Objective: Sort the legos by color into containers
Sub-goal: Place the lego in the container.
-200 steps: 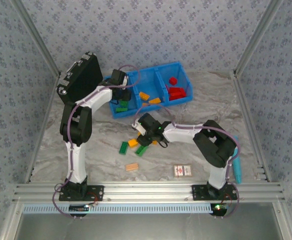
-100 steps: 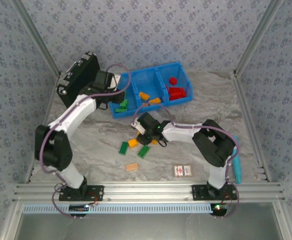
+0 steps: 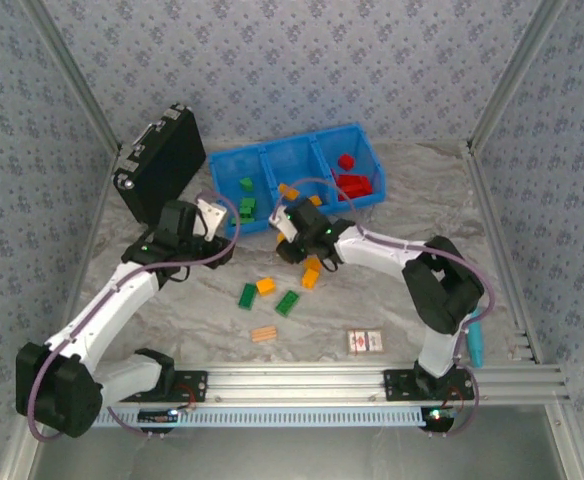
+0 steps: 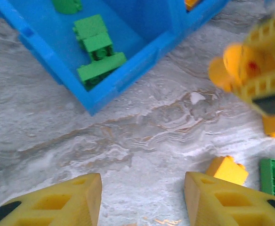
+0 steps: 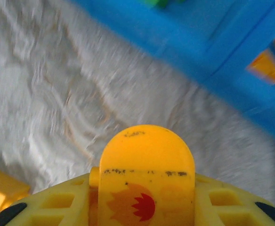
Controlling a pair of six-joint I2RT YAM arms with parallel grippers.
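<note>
— Start with the big things. What stands on the marbled table (image 3: 412, 200)?

— A black hard case (image 3: 160, 160) at the far left. Right of it is the blue tray (image 3: 294, 163) of three bins, with green bricks (image 3: 245, 206) in the left bin, orange bricks (image 3: 290, 190) in the middle and red bricks (image 3: 350, 184) in the right.

— And the left gripper?

— The left gripper (image 3: 215, 215) hangs just near of the left bin's front. Its wrist camera shows its yellow fingers (image 4: 71, 200) parted a moderate way over bare table, with nothing between them and touching nothing.

— The right gripper?

— The right gripper (image 3: 290, 222) is just near of the middle bin, clamped on a yellow rounded brick (image 5: 146, 165) with a small red flame print. The brick sits snug between both fingers (image 5: 43, 207). The left wrist camera catches that brick (image 4: 236, 63) too, lifted clear of the table.

— What lies loose?

— Near of both grippers are two loose green bricks (image 3: 246, 295) and three loose orange bricks (image 3: 265, 286), close together. Nearer still are a tan ridged piece (image 3: 263, 334) and, to its right, a white card (image 3: 365, 341).
</note>
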